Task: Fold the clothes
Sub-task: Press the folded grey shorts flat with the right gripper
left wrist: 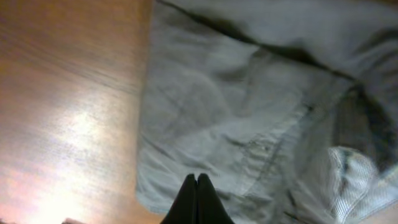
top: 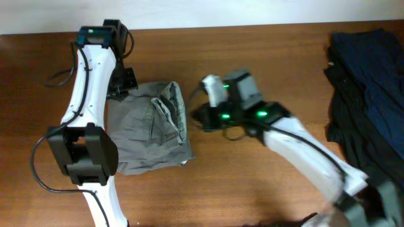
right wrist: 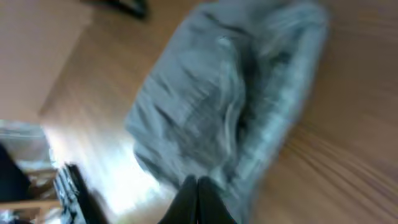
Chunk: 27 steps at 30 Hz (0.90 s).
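This looks like a robotics lab bench, not a home: a wood-grain tabletop (top: 252, 189) carries a white-and-black left arm (top: 88, 82) and right arm (top: 303, 148) with loose black cables (top: 55, 78) and lit green lights (top: 224, 116), plus grey-olive shorts (top: 148, 126) and dark garments (top: 366, 75).

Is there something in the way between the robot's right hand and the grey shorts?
No, nothing visible. The right gripper hangs right at the edge of the shorts, and no other thing lies between them.
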Each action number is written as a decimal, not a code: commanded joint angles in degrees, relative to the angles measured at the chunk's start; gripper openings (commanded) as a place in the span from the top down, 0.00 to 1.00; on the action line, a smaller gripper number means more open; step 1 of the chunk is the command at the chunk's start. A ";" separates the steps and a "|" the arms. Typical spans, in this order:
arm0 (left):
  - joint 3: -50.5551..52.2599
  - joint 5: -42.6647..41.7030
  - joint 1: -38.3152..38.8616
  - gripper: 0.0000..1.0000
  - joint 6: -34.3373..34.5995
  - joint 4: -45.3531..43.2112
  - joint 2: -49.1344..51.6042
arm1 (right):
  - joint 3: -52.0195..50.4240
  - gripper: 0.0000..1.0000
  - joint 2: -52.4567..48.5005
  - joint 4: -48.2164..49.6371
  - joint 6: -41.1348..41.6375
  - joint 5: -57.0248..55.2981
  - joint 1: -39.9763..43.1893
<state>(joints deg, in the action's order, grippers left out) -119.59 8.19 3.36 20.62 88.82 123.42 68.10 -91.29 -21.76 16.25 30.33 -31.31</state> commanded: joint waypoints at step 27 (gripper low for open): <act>39.19 -0.15 -4.81 1.00 -2.95 -22.60 -0.92 | 0.33 0.96 -19.17 28.87 9.05 2.84 -5.29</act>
<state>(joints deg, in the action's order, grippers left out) -82.43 6.61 -0.43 18.35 66.74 120.68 68.93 -108.66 7.68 20.88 39.00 -34.09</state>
